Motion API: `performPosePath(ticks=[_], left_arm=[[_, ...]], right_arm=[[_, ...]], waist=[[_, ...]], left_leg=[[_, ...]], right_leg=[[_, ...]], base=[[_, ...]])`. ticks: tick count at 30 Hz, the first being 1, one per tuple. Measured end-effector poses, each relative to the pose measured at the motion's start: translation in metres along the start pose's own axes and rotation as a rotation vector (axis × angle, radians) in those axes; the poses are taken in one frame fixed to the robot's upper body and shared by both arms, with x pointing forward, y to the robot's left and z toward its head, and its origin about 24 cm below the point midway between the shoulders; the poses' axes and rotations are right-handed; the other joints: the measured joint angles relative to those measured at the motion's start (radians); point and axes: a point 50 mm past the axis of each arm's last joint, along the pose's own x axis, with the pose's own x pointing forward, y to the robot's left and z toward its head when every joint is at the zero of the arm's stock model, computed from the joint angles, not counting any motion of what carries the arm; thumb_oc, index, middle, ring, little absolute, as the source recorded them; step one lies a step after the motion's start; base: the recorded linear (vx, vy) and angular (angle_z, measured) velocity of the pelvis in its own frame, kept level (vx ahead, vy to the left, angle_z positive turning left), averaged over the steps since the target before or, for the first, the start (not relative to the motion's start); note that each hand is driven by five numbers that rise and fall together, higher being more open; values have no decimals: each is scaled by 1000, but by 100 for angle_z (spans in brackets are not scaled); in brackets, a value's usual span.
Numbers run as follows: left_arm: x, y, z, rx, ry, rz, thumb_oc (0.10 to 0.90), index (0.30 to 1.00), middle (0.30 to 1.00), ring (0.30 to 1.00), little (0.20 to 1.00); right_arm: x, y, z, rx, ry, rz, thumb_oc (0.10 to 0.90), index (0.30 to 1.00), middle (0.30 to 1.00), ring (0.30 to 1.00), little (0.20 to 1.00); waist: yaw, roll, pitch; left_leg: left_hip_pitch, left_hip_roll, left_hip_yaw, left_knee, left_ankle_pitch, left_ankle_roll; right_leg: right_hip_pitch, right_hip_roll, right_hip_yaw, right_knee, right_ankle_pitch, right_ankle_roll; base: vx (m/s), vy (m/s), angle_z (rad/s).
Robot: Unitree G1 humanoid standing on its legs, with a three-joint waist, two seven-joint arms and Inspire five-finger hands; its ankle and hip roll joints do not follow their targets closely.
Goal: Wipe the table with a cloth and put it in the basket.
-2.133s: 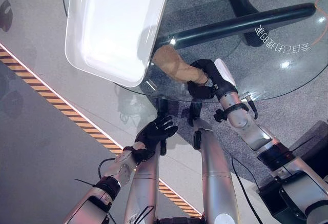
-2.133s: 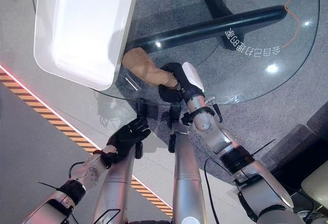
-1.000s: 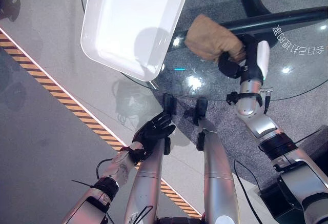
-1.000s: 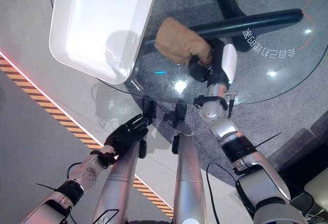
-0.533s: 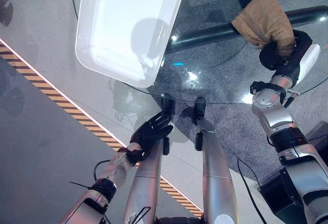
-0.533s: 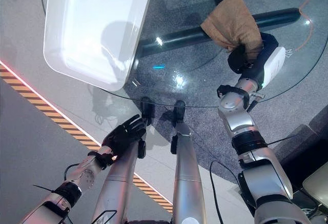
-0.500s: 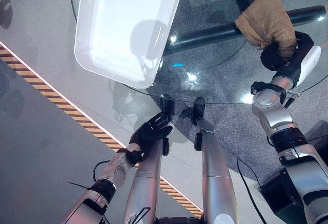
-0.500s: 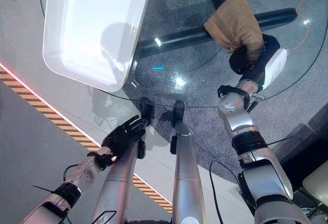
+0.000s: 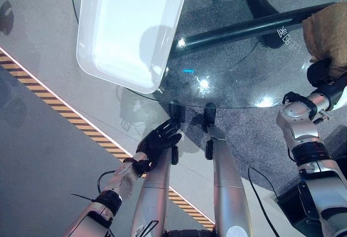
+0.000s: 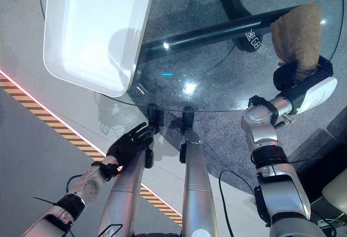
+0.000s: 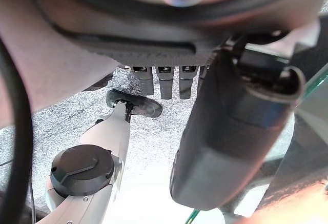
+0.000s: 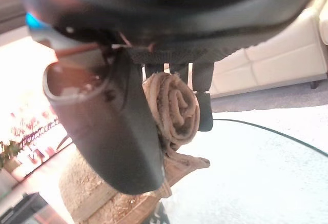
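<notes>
The round glass table (image 10: 227,79) lies in front of me with the big white basket (image 10: 92,31) sitting on its far left part, well apart from my right hand (image 10: 298,79), which has the brown cloth (image 10: 298,33) bunched tight in curled fingers at the table's right edge. My left hand (image 10: 130,145) hangs below the near rim, fingers loosely spread, holding nothing. With the cloth trailing beyond my grip this close to the rim, I could sweep off the glass, or catch the basket wall when carrying it across.

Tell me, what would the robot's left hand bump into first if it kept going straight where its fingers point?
Probably the near edge of the glass table. The left hand hangs open below that rim, fingers aimed up toward it. Depth is unclear, so it might pass under the glass instead.
</notes>
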Motion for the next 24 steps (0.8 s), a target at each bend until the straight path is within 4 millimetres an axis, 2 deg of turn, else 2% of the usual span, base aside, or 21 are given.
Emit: performPosePath(ticks=[7, 15, 19, 24], left_arm=[[1, -3, -1, -7, 0, -9, 800, 900, 900, 900, 900], [3, -4, -2, -26, -8, -5, 800, 900, 900, 900, 900], [4, -6, -3, -38, -15, -7, 800, 900, 900, 900, 900], [4, -6, -4, -40, -14, -7, 800, 900, 900, 900, 900]], right_arm=[[0, 6, 13, 41, -23, 13, 100, 300, 300, 300, 200], [-19, 32, 38, 8, -141, 224, 100, 300, 300, 300, 200], [-29, 43, 36, -66, -156, 359, 100, 300, 300, 300, 200], [-33, 47, 34, -109, -165, 449, 100, 300, 300, 300, 200]], waist=[[25, 4, 1], [30, 7, 0], [37, 8, 0], [30, 8, 0]], left_leg=[[0, 4, 2, -1, 0, 0], [0, 4, 1, -2, 3, -4], [0, 4, -2, -2, 5, -7], [0, 1, -5, -8, 5, -16]], right_leg=[[-2, 5, 0, 0, -1, -2], [-7, 5, -2, 18, -5, -6], [-8, 4, -3, 23, -6, -8], [-13, -1, -5, 33, -10, -10]], base=[[0, 0, 0], [0, 0, 0], [-3, 8, 2], [-2, 7, 4]])
